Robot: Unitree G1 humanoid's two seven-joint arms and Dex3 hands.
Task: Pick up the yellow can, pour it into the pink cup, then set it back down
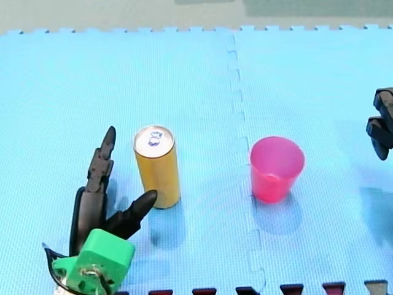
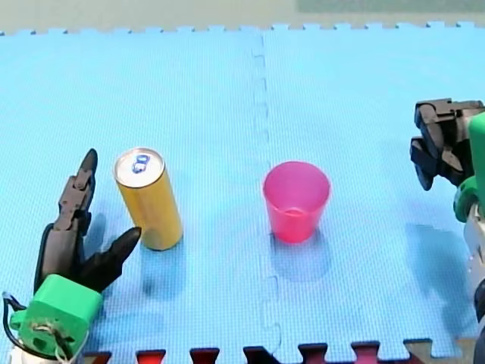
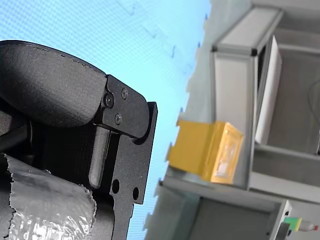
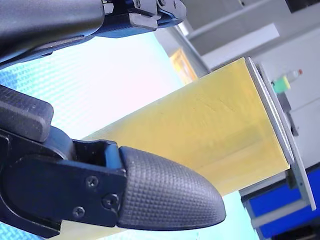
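1. Where the blue foam mat (image 1: 202,86) reaches its near left corner, we find the left hand (image 1: 97,209) uncurled and holding nothing, just beside the can; we cannot tell whether its thumb touches it.
2. The yellow can (image 1: 158,169) stands upright on the mat with its tab end up. In the second wrist view it sits between that hand's fingers (image 4: 165,192), unclasped.
3. Right of the can and well apart from it, the pink cup (image 1: 276,169) stands upright, just past the mat's seam.
4. At the far right edge we see the right hand (image 2: 442,144), curled on nothing, well apart from the cup.
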